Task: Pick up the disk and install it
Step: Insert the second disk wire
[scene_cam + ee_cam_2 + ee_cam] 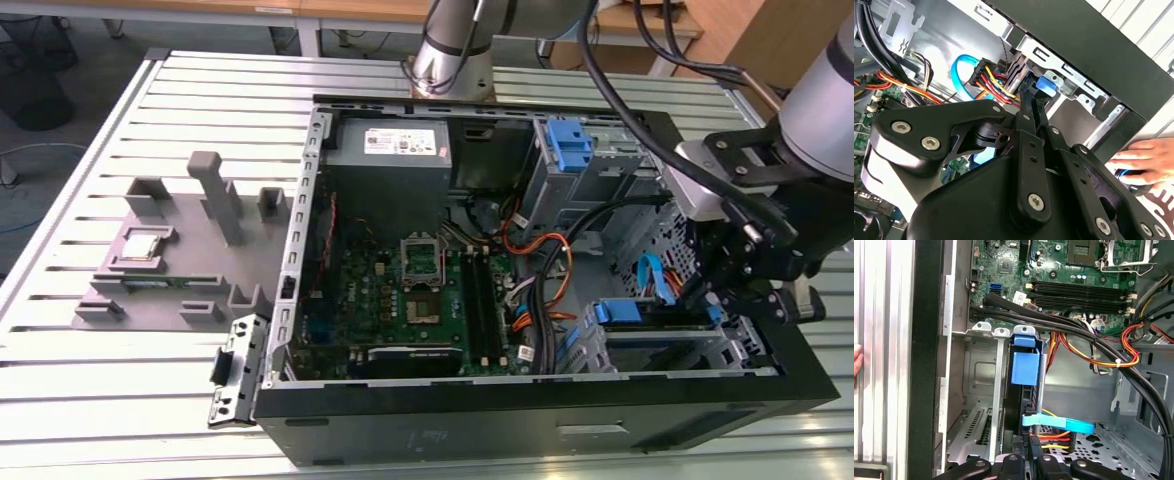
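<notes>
One gripper (747, 285) hangs at the open computer case's (441, 425) drive bay on the exterior view's right. Its fingers (1029, 107) look pressed together, but I cannot tell whether they clamp anything. The disk (1021, 390) stands on edge in the metal bay (979, 385), blue carrier tab (1025, 367) up, beside the black cables (1064, 322). Judging by this, installing is under way: the disk seems nearly seated, so a straight, gentle push fits. A hand (1141, 160) rests outside the case

The disk (1025, 371) stands on edge in the computer case's (534, 425) drive cage (blue carrier tab showing, dark body below), beside the motherboard (1074, 275).
</notes>
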Robot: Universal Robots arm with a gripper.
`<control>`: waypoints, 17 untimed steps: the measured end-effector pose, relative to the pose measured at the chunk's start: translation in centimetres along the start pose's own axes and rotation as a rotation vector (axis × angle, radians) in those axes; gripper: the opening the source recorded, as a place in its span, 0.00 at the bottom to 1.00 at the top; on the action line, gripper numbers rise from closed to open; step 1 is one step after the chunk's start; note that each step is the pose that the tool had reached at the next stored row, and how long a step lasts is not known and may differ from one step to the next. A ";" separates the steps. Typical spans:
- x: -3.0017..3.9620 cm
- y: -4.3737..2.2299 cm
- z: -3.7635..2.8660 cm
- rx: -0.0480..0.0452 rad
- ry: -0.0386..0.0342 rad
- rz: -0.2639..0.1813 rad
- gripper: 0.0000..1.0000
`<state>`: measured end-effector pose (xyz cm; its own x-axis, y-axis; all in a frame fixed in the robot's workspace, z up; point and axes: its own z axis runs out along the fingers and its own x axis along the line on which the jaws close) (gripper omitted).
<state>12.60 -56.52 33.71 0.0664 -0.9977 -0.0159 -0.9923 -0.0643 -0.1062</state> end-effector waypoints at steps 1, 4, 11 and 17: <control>0.00 0.09 0.00 0.0026 -0.0001 -0.001 0.16; -0.01 0.18 0.02 0.0098 0.0003 -0.002 0.16; -0.03 0.32 0.09 0.0193 0.0010 -0.003 0.16; -0.21 0.52 0.09 0.0208 0.0011 -0.003 0.16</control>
<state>12.08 -56.34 33.57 0.0691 -0.9975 -0.0145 -0.9897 -0.0667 -0.1270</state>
